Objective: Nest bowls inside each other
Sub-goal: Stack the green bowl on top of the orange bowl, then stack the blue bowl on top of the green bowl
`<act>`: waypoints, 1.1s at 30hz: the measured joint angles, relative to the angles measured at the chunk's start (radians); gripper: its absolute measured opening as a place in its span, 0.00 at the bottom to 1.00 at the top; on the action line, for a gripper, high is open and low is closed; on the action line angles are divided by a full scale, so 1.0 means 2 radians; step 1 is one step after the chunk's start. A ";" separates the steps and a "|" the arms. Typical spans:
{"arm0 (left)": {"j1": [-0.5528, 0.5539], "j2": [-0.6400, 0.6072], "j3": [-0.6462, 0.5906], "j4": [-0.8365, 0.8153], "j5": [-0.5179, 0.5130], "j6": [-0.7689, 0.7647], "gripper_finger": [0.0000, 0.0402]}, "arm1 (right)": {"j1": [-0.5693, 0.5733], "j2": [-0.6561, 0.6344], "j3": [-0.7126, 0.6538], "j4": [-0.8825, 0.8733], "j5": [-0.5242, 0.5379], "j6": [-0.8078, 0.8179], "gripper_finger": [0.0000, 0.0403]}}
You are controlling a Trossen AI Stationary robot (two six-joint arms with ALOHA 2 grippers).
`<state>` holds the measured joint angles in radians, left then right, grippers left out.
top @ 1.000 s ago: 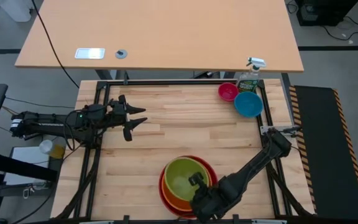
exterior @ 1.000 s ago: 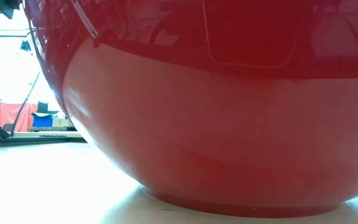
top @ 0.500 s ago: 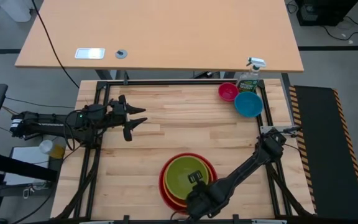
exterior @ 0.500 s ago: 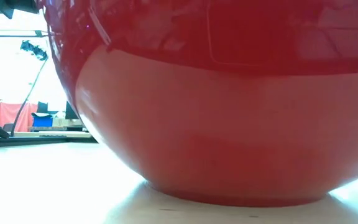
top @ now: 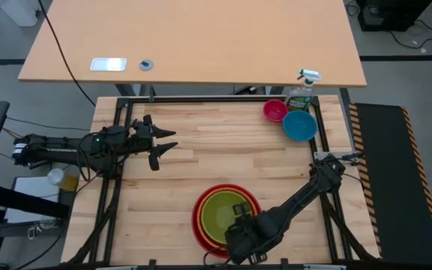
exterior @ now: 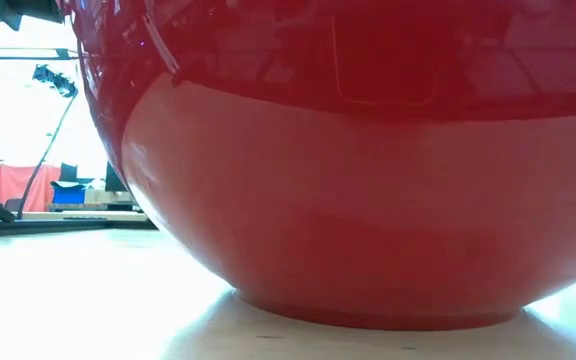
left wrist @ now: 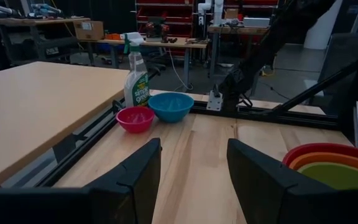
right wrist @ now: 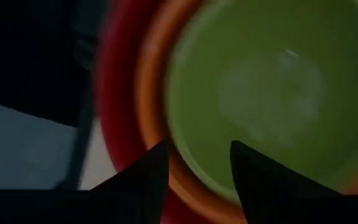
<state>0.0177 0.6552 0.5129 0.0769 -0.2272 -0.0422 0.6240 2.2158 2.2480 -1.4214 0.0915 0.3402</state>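
Three bowls nested at lower centre of the high view: red bowl (top: 198,222) outermost, orange bowl (top: 205,234) inside it, green bowl (top: 220,212) seated in the middle, rims roughly concentric. Blue bowl (top: 300,125) and pink bowl (top: 274,111) at upper right, touching or nearly so, just beside a spray bottle (top: 301,93) at the far table edge; same trio visible in the left wrist view, bottle behind. Right gripper (top: 240,225) low over the near-right rim of the stack; fingers (right wrist: 145,177) spread apart in its wrist view, straddling green and orange rims, nothing pinched, green bowl apparently let go. Left gripper (top: 163,145) parked at mid-left over bare wood, fingers about half open, holding nothing, well apart from every bowl. Low view filled by the red wall, base flat on the table (exterior: 68,300). Judged step: release of green done or finishing; blue next, pink last. To do well: lift straight up clear of the rim before swinging away, so the stack is not dragged or tipped. For blue, take one wall by the side away from pink and bottle, pinch rim inside and out, lift before travelling, centre over green, lower until seated, then let go. Risk: nudging pink or toppling the bottle during approach.
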 joint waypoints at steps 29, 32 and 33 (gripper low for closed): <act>-0.003 0.000 0.000 -0.005 0.004 -0.022 0.47 | -0.136 -0.423 -0.622 0.068 0.197 0.234 0.32; -0.002 0.000 0.000 -0.005 0.004 -0.022 0.47 | -0.192 -0.440 -0.666 0.069 0.203 0.213 0.33; -0.002 0.000 0.000 -0.005 0.004 -0.022 0.47 | -0.210 -0.445 -0.675 0.070 0.205 0.198 0.34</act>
<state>0.0128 0.6552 0.5133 0.0669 -0.2199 -0.0855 0.2031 1.3258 0.8984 -1.2810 0.5020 0.7360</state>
